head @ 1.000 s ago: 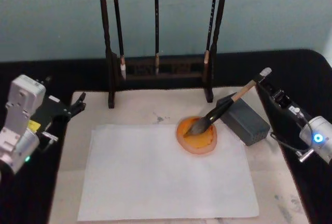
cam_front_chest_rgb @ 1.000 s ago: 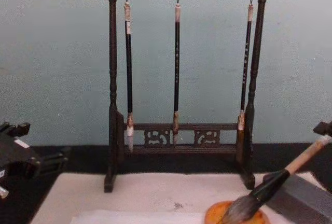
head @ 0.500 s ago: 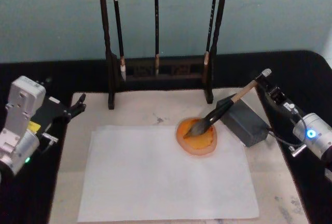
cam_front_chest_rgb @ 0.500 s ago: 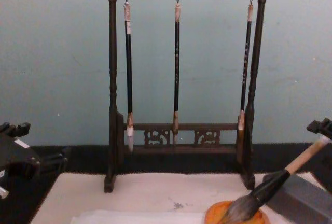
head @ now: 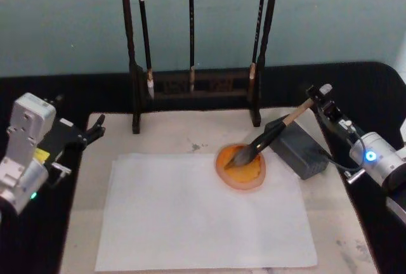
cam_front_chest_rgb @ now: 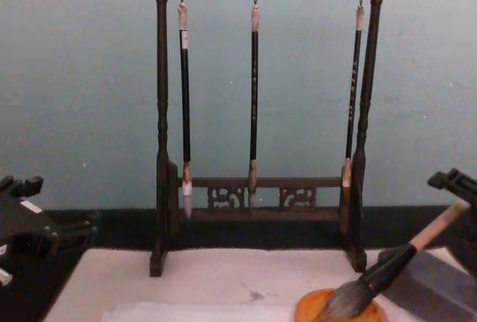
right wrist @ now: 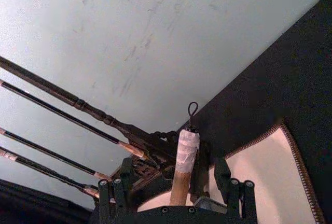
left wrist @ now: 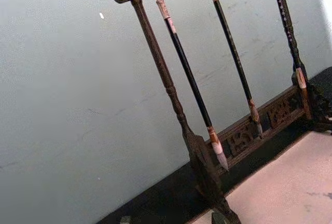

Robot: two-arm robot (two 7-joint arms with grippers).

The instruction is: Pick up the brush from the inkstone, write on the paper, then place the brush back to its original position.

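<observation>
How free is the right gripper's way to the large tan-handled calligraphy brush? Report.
Probably free: the right gripper is open, fingers either side of the white top of the large tan-handled calligraphy brush, nothing between them. The left gripper is parked far left.

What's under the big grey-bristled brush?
The large grey-bristled calligraphy brush rests its tuft in the round orange inkstone, shaft passing over a grey rectangular block. Dish surface beneath the bristles is covered.

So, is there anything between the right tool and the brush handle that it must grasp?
Nothing visible. The right tool is open around the white top of the brush, with a finger on each side of the handle. The left tool sits far off, at the left edge of the mat.
</observation>
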